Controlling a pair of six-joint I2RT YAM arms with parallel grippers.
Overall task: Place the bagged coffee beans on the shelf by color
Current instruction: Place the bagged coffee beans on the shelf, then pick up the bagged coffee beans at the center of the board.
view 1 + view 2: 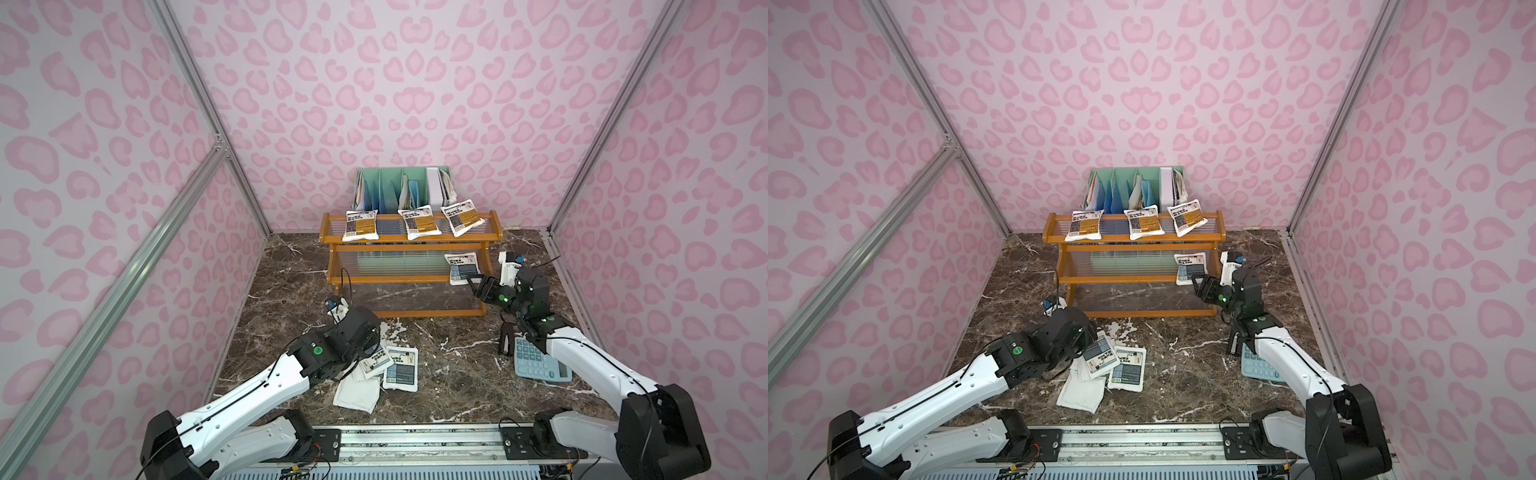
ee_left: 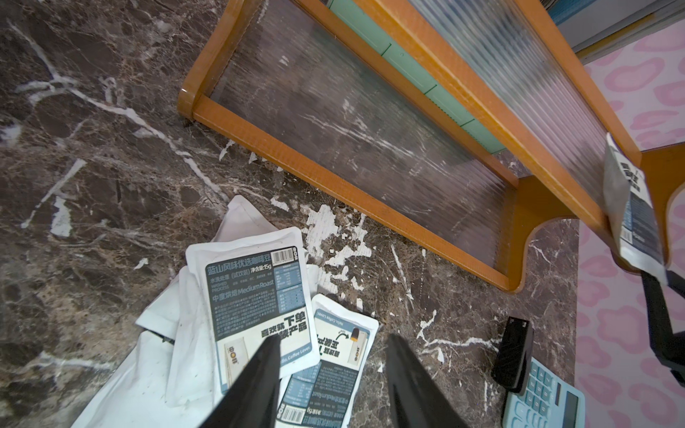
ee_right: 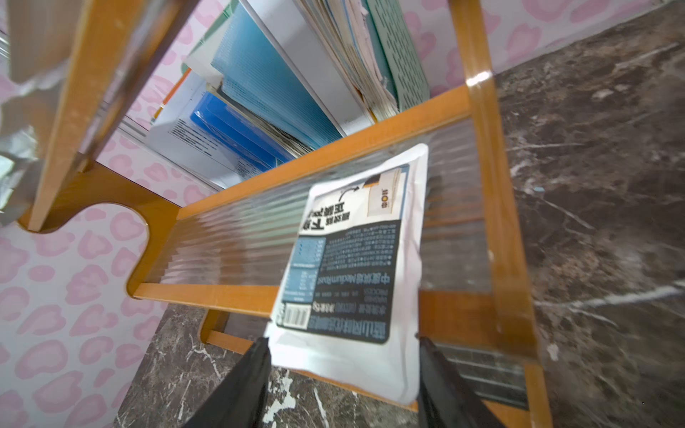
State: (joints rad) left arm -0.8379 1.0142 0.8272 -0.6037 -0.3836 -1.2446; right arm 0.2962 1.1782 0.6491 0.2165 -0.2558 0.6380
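Nearest the lens, two white-and-black arms (image 1: 257,386) are seen reaching over one dark marbled desk (image 1: 449,365), on which one orange-brown three-tier shelf (image 1: 395,280) is stood before one mint-green divider rack (image 1: 390,183). Three orange-yellow pouches (image 1: 417,223) are laid along the top tier. One blue pouch (image 3: 356,274) is laid at the middle tier's right end, overhanging the front rail and flanked by the widely parted, empty right gripper (image 3: 343,340). Two more blue pouches (image 2: 255,296), marked "Medium Roast" and "15g", are seen, one piled on white-backed ones, uncounted, and one beside them, beneath the half-spread left gripper (image 2: 333,339), by which nothing is clamped.
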